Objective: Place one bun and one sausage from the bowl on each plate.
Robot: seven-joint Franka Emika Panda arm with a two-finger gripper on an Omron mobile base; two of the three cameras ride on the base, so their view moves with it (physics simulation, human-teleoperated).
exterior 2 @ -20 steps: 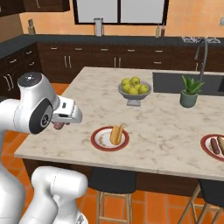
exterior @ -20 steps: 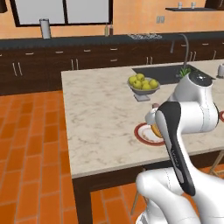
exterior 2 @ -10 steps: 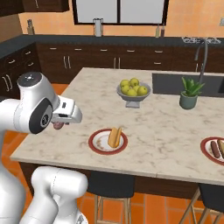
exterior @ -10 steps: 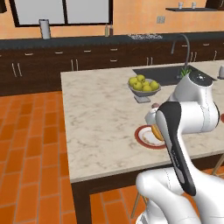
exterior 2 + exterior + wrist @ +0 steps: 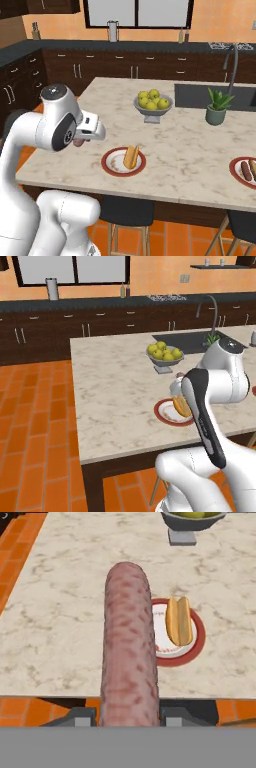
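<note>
Sausage [image 5: 129, 647]: pinkish-brown, lying lengthwise between the claw's [image 5: 129, 716] two tips, which are clamping it; it is hanging above the tabletop's [image 5: 190, 150] near edge. In the right base view, its end [image 5: 78, 142] is peeking out beneath the hand.

Red-rimmed plate [image 5: 107, 163]: sitting near the tabletop's near edge, carrying one bun [image 5: 131, 156] on its right half.

Second plate [image 5: 237, 173]: sitting toward the near right corner, bearing one sausage and one bun.

Pale footed bowl of yellow fruit [image 5: 153, 106]: standing mid-tabletop.

Potted plant [image 5: 217, 108]: standing beside the sink [image 5: 215, 96].
</note>
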